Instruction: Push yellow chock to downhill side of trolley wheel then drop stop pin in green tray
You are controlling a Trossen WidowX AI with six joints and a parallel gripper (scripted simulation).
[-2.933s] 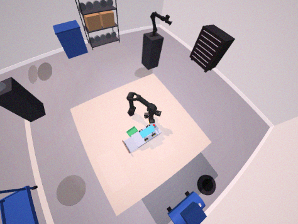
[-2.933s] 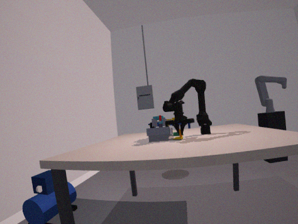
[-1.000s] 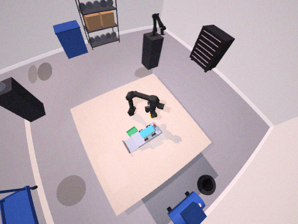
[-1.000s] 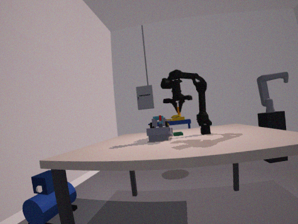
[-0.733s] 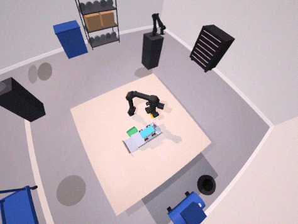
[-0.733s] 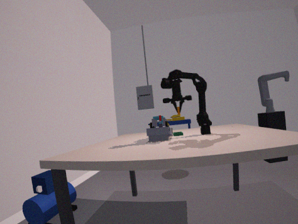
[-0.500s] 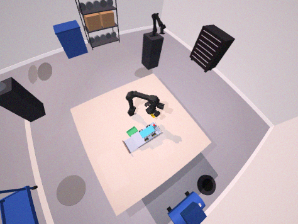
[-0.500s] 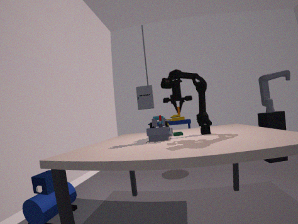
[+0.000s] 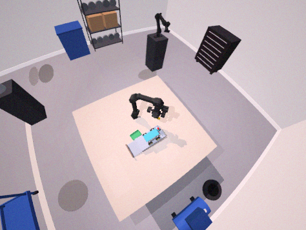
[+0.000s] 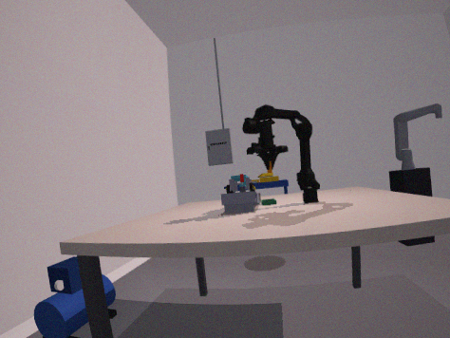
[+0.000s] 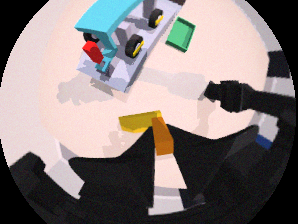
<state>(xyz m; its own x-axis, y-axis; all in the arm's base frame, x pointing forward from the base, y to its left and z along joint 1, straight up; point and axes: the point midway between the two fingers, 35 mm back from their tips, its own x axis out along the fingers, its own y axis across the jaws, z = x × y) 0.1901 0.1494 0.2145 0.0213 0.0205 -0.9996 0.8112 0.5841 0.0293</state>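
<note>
My gripper point(image 9: 158, 115) point(image 10: 270, 169) point(image 11: 158, 128) is shut on the orange handle of the yellow chock point(image 9: 159, 118) point(image 10: 269, 179) point(image 11: 138, 122). The chock hangs in the air, beside the ramp's pin end and apart from the trolley. The cyan-topped trolley point(image 9: 151, 135) point(image 11: 107, 19) stands on the grey ramp point(image 9: 137, 148) point(image 10: 239, 202) point(image 11: 118, 83). Two dark wheels with yellow marks show on its near side in the wrist view. The red-headed stop pin point(image 9: 158, 128) point(image 10: 241, 178) point(image 11: 92, 51) stands upright at the trolley's end. The chock's black base cannot be made out.
The green tray point(image 9: 135, 134) point(image 10: 269, 202) point(image 11: 181, 34) lies on the table point(image 9: 106, 174) point(image 10: 157, 239) beside the ramp, on the arm base's side. The ramp's other end extends past the trolley. The arm's shadow falls across the table.
</note>
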